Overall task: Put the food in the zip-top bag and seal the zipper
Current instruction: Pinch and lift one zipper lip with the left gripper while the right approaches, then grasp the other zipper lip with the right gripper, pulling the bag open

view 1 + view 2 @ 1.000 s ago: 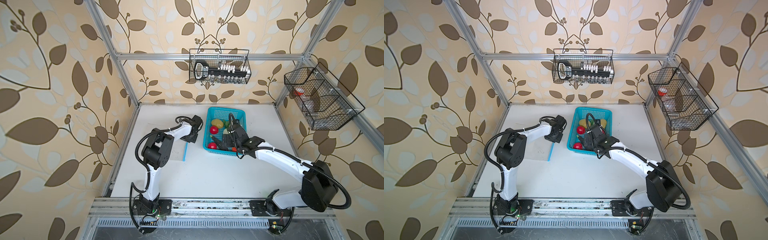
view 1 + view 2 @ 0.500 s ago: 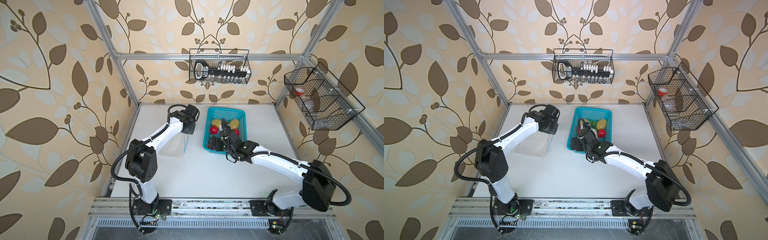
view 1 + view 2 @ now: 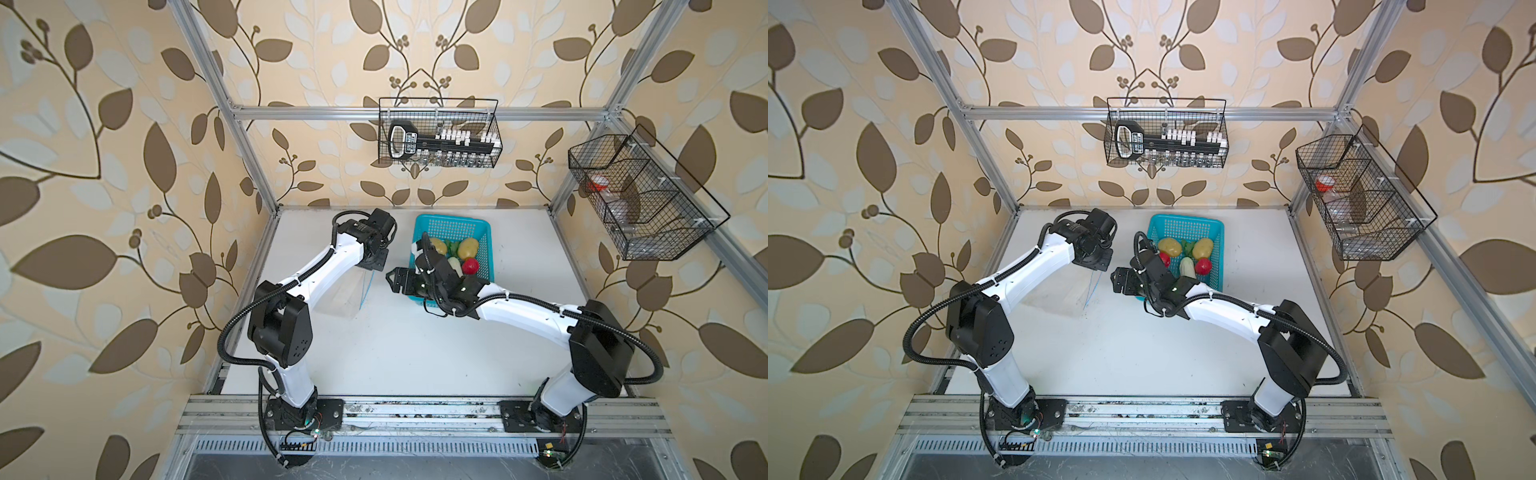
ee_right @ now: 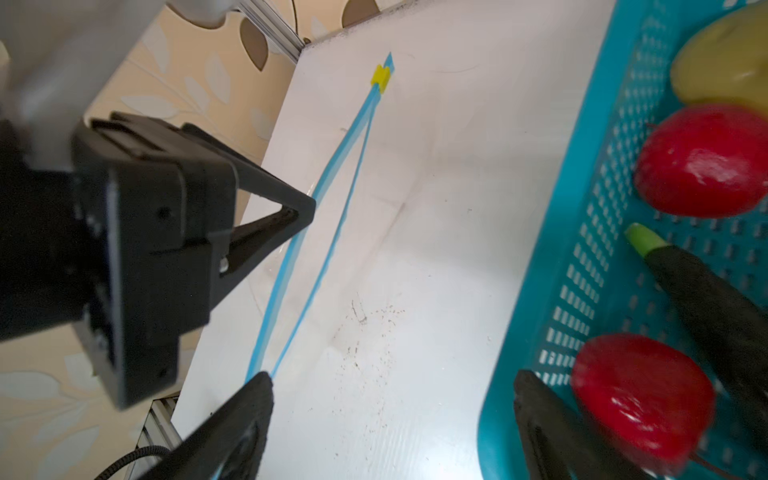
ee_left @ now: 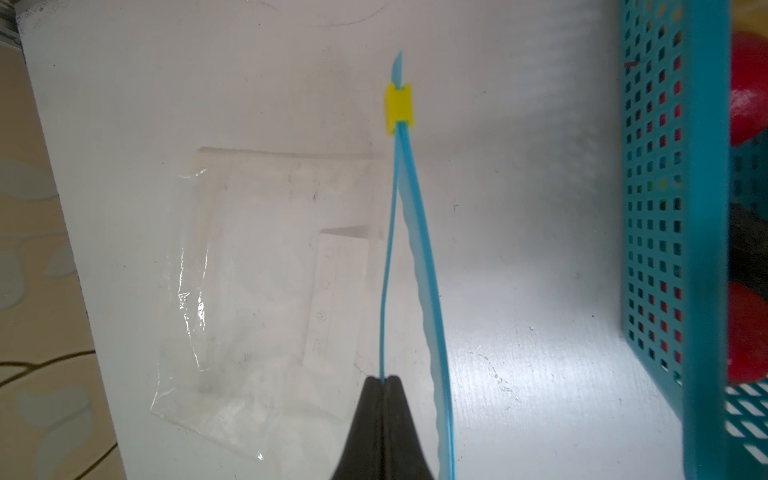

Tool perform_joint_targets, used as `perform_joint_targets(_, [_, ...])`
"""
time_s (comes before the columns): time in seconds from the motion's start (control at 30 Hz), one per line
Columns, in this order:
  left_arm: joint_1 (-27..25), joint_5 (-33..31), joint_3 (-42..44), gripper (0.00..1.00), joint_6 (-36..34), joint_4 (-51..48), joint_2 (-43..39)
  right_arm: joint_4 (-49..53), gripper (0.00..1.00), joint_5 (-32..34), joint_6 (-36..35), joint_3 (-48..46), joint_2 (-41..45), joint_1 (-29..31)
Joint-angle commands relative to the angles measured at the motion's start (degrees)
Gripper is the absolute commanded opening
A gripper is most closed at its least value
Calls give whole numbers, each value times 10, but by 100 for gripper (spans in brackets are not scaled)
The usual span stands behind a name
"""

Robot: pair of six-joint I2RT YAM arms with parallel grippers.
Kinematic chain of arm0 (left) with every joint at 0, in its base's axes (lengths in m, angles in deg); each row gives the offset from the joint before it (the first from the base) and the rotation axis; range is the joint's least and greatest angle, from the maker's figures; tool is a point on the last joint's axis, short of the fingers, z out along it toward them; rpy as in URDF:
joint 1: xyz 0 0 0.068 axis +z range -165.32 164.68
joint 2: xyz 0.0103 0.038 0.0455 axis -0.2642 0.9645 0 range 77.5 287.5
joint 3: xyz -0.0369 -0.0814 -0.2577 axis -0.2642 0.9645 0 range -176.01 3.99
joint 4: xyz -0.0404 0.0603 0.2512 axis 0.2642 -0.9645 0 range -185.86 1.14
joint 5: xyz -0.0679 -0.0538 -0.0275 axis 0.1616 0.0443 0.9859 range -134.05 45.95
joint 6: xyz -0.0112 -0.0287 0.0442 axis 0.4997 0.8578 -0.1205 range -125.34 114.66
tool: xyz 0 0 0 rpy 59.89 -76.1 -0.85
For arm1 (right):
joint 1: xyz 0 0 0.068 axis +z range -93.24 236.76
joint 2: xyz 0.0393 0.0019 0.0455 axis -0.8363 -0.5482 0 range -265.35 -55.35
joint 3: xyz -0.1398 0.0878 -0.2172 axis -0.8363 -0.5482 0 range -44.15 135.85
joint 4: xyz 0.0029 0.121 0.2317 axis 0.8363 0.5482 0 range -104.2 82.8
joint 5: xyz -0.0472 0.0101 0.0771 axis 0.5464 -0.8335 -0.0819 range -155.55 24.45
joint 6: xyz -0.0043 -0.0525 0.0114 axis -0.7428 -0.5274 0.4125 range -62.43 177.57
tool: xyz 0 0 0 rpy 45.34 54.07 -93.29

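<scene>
left wrist view: left fingers [image 5: 370, 432] clenched on zipper [image 5: 419, 249], bag label [image 5: 340, 291] illegible; right wrist view: right fingers [image 4: 245, 419] spread, empty

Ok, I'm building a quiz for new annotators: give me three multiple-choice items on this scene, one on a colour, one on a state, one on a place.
1. The slider on the zipper of the zip-top bag is: A red; B yellow; C black.
2. The left pincer is: A wide open; B shut on nothing; C shut on one lip of the zipper.
3. The food lies: A in the turquoise basket; B in the bag; C in the left pincer.
Key: 1B, the tab shows yellow on the blue strip; 2C, it pinches the thin blue lip; 3A, every visible piece sits inside the basket.
</scene>
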Motion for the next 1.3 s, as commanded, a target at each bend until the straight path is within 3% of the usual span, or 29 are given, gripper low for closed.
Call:
perform_joint_targets(0.0, [5, 5, -22, 0, 12, -24, -39, -32, 84, -18, 43, 28, -31, 5])
perform_joint_targets(0.27, [6, 13, -16, 0, 23, -24, -55, -106, 72, -38, 111, 38, -73, 4])
perform_joint_targets(0.53, [6, 20, -15, 0, 28, -24, -60, -212, 71, -82, 171, 32, -102, 0])
perform_joint_targets(0.97, [6, 28, -13, 0, 34, -28, -69, -184, 53, -79, 206, 85, -162, -6])
perform_joint_targets(1.1, [6, 27, -13, 0, 35, -30, -70, -190, 44, -84, 212, 92, -176, -10])
perform_joint_targets(1.27, [7, 25, -3, 0, 35, -27, -77, -199, 16, -88, 212, 94, -180, -17])
